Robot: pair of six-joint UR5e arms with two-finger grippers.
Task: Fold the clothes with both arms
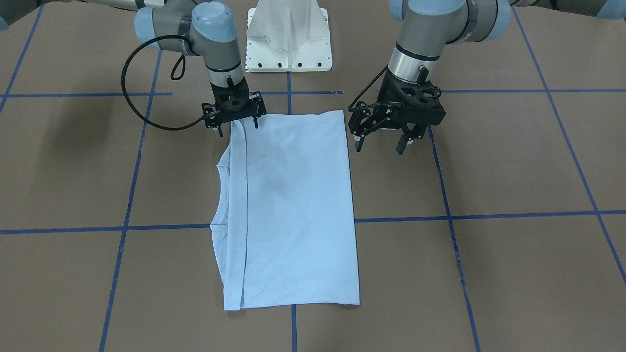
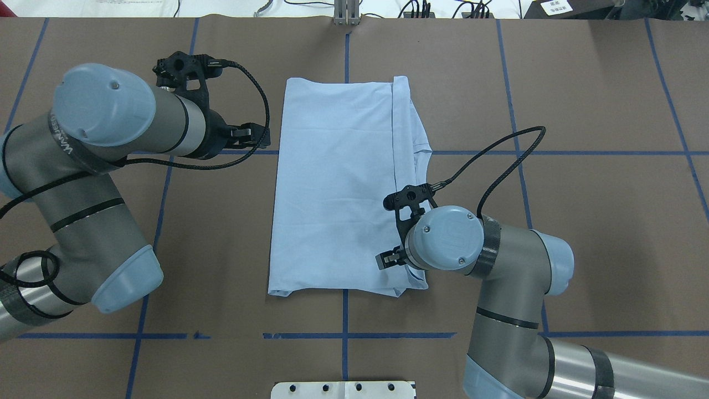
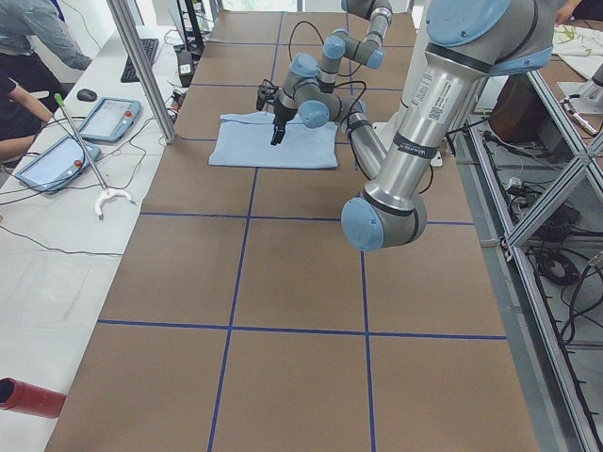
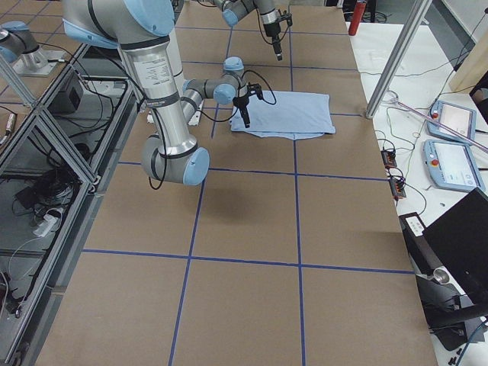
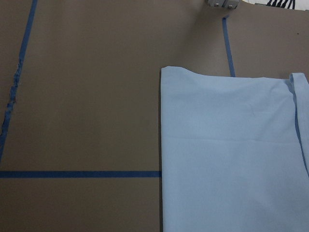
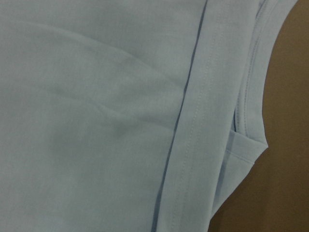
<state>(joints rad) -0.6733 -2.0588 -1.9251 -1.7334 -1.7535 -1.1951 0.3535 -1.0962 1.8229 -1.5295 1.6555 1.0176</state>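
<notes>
Half-folded T-shirt (image 1: 293, 205) lies under the open right hand (image 1: 238, 128), beside the wide left hand (image 1: 379, 146); next, both should likely pinch corners.

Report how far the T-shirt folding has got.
Done: the T-shirt lies flat as a rectangle, one layer folded over another. In hand: nothing. The right gripper stands open at one corner, the left gripper open beside the opposite edge. Left: probably a final fold.

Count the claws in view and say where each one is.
2. The left claw hangs open over bare table beside the T-shirt's long edge; the right claw sits open over the shirt's corner nearest the robot. None seems hidden.
</notes>
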